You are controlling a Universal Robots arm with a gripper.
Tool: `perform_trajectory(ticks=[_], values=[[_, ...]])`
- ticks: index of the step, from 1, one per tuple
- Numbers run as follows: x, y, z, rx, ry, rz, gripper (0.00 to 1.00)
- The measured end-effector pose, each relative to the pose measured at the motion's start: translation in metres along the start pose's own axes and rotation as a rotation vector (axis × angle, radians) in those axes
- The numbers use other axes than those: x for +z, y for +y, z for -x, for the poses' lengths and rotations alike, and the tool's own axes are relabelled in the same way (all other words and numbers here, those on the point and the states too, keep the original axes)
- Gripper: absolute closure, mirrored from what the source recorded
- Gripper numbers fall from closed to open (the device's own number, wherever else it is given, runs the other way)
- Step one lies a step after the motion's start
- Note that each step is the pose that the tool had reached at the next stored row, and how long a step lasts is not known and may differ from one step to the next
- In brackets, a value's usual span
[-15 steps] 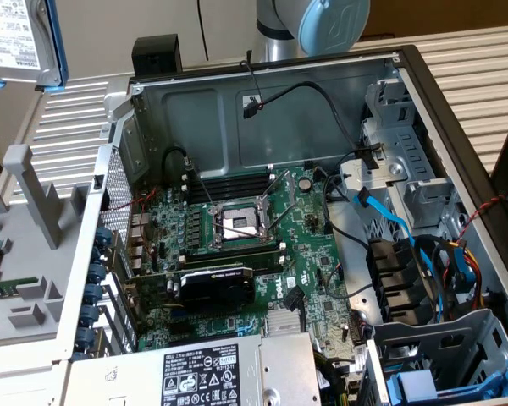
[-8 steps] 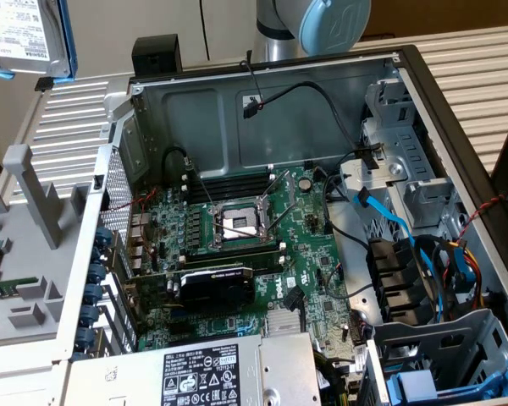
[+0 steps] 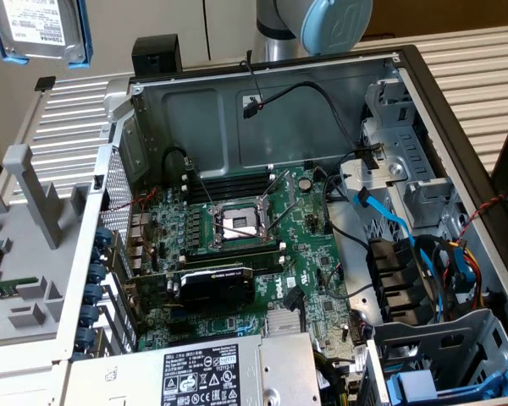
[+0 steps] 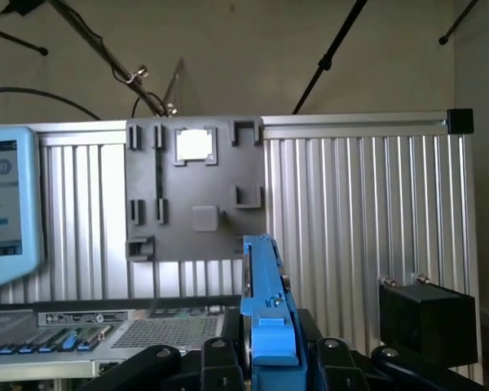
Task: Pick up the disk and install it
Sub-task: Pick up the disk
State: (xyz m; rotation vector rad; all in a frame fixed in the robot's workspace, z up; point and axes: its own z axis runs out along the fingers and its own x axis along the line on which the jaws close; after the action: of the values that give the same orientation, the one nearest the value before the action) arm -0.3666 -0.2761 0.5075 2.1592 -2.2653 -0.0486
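One open computer case (image 3: 195,110) held a motherboard (image 3: 313,254) and power supply (image 3: 203,372); the disk (image 3: 42,32) hung outside it, label showing, at the exterior view's upper left. On the wrist view, the gripper (image 4: 270,358) clamped the disk's blue edge before a grey tray (image 4: 187,236) holding a chip (image 4: 194,145).

Open computer case (image 3: 237,110); motherboard (image 3: 317,283) inside; labelled power supply (image 3: 237,372) just beside it; blue cables (image 3: 388,227) inside.
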Motion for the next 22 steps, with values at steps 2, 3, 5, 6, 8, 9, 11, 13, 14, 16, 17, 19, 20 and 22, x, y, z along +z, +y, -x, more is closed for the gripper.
perform_trajectory(ticks=[2,3,5,6,8,9,11,13,14,16,17,19,20,22], values=[[-0.0017,-0.0075,0.0,0.0,-0.0001,0.0001,0.63],[-0.0024,-0.0108,0.001,0.0,-0.0001,0.0001,0.63],[-0.0037,-0.0173,0.001,0.0,0.0,0.0002,0.63],[-0.0042,-0.0205,0.001,0.0,0.0,0.0002,0.63],[-0.0051,-0.0263,0.001,0.0,0.0,0.0002,0.63],[-0.0053,-0.0289,0.001,0.0,0.0,0.0001,0.63],[-0.0056,-0.0333,0.002,0.0,-0.0001,0.0001,0.63],[-0.0058,-0.0371,0.002,0.0,0.0,0.0001,0.63],[-0.0059,-0.0391,0.002,0.0,0.0,0.0002,0.63],[-0.006,-0.0429,0.002,0.0,0.0,0.0001,0.63],[-0.006,-0.0447,0.002,0.0,-0.0001,0.0001,0.63],[-0.0065,-0.0495,0.002,0.0,0.0,0.0001,0.63],[-0.0069,-0.0521,0.003,0.0,-0.0001,0.0001,0.63],[-0.0078,-0.0559,0.003,0.0,0.0,-0.0012,0.63]])
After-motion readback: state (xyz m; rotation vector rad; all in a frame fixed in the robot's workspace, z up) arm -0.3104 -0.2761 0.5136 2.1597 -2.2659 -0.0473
